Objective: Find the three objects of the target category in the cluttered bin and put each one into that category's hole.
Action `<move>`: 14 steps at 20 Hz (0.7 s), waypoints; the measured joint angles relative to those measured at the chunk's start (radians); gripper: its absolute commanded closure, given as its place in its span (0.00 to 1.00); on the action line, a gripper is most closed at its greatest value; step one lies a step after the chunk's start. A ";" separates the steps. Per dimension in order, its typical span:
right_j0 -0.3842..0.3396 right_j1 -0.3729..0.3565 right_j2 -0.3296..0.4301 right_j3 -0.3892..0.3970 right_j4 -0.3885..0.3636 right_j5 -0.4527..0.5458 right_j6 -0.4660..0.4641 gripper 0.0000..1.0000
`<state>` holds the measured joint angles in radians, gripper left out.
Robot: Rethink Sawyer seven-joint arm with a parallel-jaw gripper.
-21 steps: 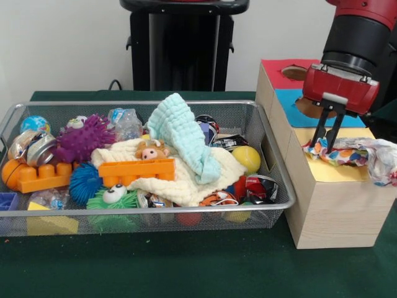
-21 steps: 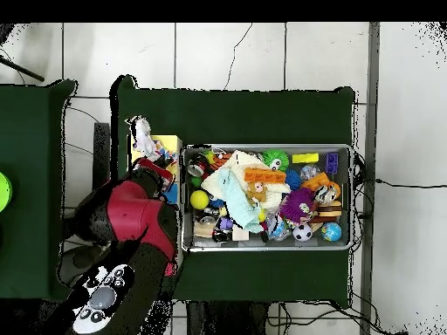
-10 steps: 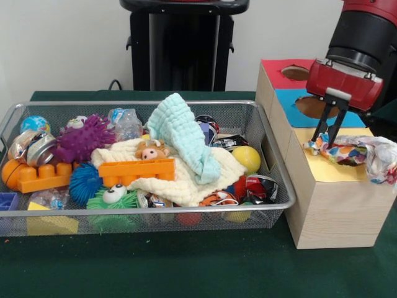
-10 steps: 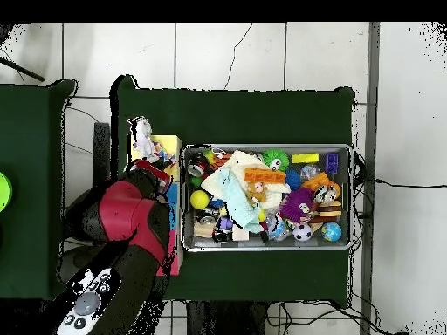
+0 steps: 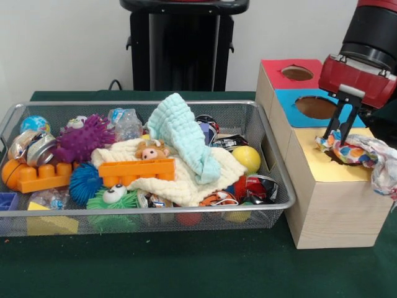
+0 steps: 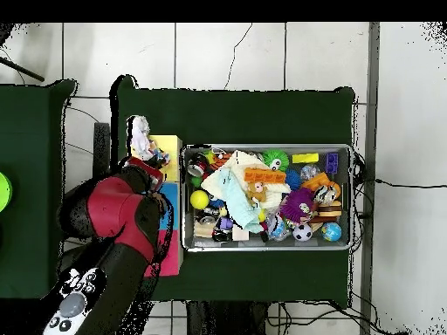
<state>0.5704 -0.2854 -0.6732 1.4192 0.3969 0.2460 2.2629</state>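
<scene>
Jaws drawn together, pinching the near edge of a patterned cloth (image 5: 358,153); gripper (image 5: 340,135) sits low over the yellow section of the wooden box (image 5: 335,205). Cloth: white ground with orange, blue and red blotches, crumpled, bunched over the yellow section's hole and trailing off the box toward 3 o'clock in the front view. Overhead, the cloth (image 6: 140,140) spills past the box's end at 12 o'clock from the gripper (image 6: 154,164). One box, three coloured sections on top: red (image 5: 291,71) with a round hole, blue (image 5: 315,107) with a round hole, yellow partly under the cloth. At 9 o'clock from the box, one wire bin (image 5: 272,158), crowded. Counted in it: one mint cloth (image 5: 182,135) draped over one cream cloth (image 5: 186,180), one orange brick (image 5: 138,171) on the cream cloth, a second orange brick (image 5: 37,177) at the bin's 9 o'clock end, one purple spiky ball (image 5: 83,138), one blue spiky ball (image 5: 84,182), one yellow ball (image 5: 247,158), one small globe ball (image 5: 35,123). Against the frame a second back: gripper and cloth have shifted toward 3 o'clock along the box top, with more cloth hanging over the box's edge; bin contents unchanged.
</scene>
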 measured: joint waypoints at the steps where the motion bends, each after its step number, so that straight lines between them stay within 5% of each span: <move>1: 0.003 0.002 0.000 -0.005 0.003 0.000 0.000 1.00; 14: 0.018 0.046 -0.002 -0.033 0.045 0.000 0.000 1.00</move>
<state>0.5883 -0.2394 -0.6754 1.3863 0.4422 0.2460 2.2629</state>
